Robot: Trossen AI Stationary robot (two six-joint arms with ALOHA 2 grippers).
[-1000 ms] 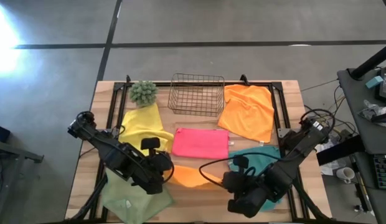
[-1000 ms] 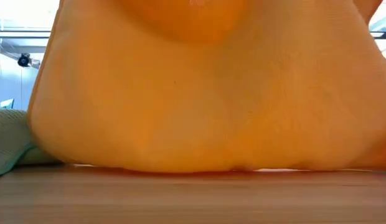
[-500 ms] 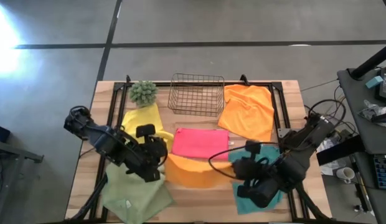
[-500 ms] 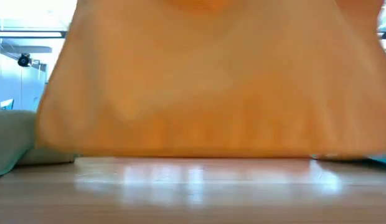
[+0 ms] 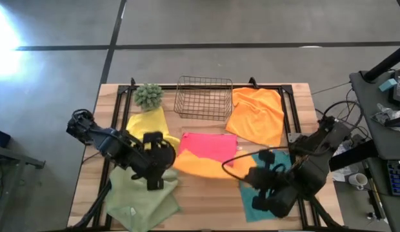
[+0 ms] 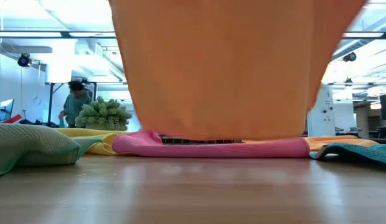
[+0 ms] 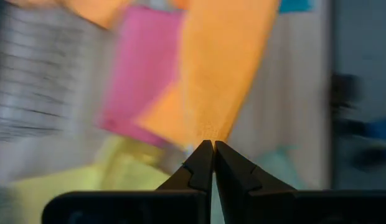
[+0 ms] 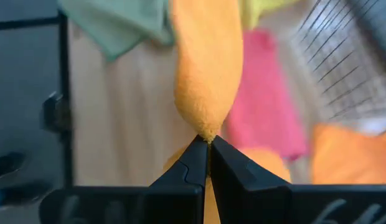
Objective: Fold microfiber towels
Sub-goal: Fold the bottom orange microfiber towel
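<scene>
1. High view shows an orange towel (image 5: 201, 165) stretched in the air between the two arms, above the front middle of the counter (image 5: 206, 203) and partly over the pink towel (image 5: 210, 145).
2. Left gripper (image 5: 162, 156) pinches one end of that orange towel; in the left wrist view its fingers (image 7: 202, 163) are clenched on the cloth's corner.
3. Right gripper (image 5: 250, 175) pinches the other end; in the right wrist view its fingers (image 8: 196, 158) are clamped on a bunched tip of the cloth.
4. Low view: the orange towel hangs as a wide sheet, its lower edge clear of the counter, with the pink towel lying flat behind it.
5. A second orange towel (image 5: 257, 115) lies spread at the back right, just beside the wire basket (image 5: 204, 97).
6. Yellow towel (image 5: 145, 124) lies at the back left, touching the green ball plant (image 5: 149, 95).
7. Sage green towel (image 5: 140, 200) lies at the front left; the teal towel (image 5: 268, 164) lies at the front right, under the right arm.
8. A person (image 6: 75, 102) stands in the room beyond.
</scene>
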